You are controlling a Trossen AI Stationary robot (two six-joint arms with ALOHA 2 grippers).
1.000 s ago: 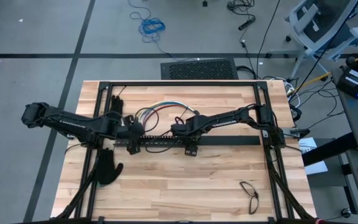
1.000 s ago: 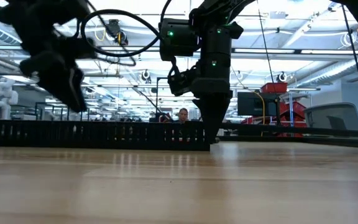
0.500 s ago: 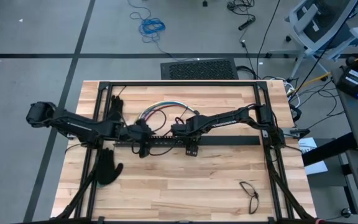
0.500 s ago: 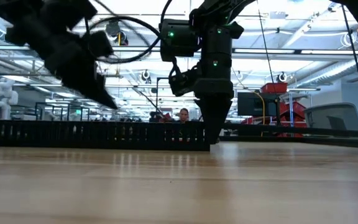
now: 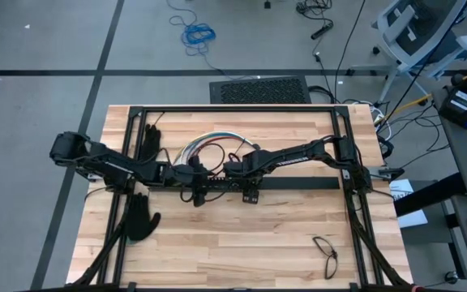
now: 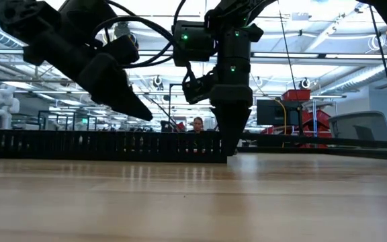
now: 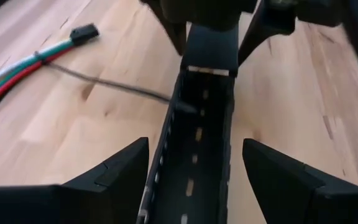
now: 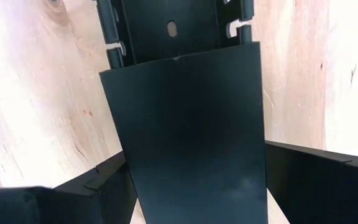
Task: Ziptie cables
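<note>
Pale planked table (image 5: 242,243) bears slotted black bar (image 5: 217,184).

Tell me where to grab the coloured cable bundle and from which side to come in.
Take the bundle of thin red, blue, white and green cables on the straight run just behind its small black end connector, where the strands lie tied together, flat on the light wooden table. Come down from above, fingers across the strands; the arched loop looks looser.
</note>
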